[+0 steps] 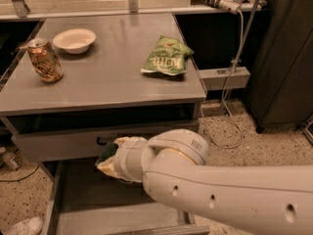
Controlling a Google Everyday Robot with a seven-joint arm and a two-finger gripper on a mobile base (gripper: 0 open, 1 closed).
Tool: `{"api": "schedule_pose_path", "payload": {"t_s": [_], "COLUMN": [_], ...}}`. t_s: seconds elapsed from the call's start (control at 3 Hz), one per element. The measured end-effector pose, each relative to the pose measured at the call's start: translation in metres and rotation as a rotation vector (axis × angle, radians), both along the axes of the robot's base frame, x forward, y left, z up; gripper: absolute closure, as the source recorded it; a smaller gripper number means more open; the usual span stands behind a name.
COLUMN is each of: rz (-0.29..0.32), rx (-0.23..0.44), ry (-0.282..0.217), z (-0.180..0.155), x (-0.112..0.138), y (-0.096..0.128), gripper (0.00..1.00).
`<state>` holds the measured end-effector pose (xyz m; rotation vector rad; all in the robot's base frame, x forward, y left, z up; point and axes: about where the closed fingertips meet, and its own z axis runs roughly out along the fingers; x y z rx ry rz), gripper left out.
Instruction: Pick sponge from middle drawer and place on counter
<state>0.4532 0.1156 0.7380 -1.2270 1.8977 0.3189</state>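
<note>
My gripper (116,159) is at the end of the big white arm that reaches in from the lower right. It is shut on the sponge (107,155), whose dark green face sticks out to its left. The sponge hangs above the floor of the open middle drawer (88,197), level with the closed drawer front above it. The counter (112,77) is the grey metal top just above and behind the gripper. The yellowish fingers show on both sides of the sponge.
On the counter stand a tilted drink can (44,60) at the left, a white bowl (74,39) behind it and a green chip bag (166,58) at the right. The closed grey drawer front (54,146) lies under the counter's edge. A dark cabinet (283,58) stands at the right.
</note>
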Motion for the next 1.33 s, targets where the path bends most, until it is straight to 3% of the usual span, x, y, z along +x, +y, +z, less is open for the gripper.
{"api": "schedule_pose_path", "payload": {"t_s": [0.67,1.0,1.33], "rz": [-0.007,-0.010,-0.026], "rx": [-0.093,-0.104,-0.082], "ry": [-0.134,-0.128,-0.163], "z": [0.098,0.100,0.121], "x": [0.007,0.007,0.023], "y": [0.002,0.002,-0.004], "gripper": [1.00,1.00,1.00]}}
